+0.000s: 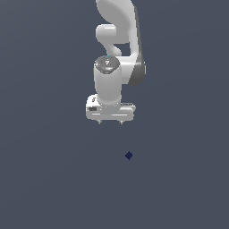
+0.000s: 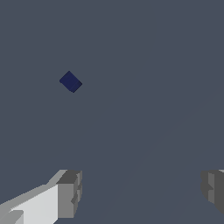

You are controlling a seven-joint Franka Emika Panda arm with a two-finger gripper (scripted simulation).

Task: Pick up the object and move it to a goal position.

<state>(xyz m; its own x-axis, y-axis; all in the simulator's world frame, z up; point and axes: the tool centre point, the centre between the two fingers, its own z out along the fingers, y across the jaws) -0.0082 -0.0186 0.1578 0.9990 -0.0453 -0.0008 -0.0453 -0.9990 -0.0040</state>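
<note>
The object is a tiny dark navy-blue cube (image 1: pixel 129 155), seen diamond-shaped, lying alone on the flat grey surface. It also shows in the wrist view (image 2: pixel 70 82). My white gripper (image 1: pixel 110 122) hangs well above and apart from it, toward the exterior view's left of the cube. The jaws stand wide open and hold nothing. In the wrist view the gripper (image 2: pixel 140 192) shows two grey fingertips (image 2: pixel 70 193) far apart, with the cube beyond them and not between them.
The white arm (image 1: pixel 117 40) rises out of the top of the exterior view. A plain grey surface (image 1: pixel 53 179) fills both views; no other objects or edges show.
</note>
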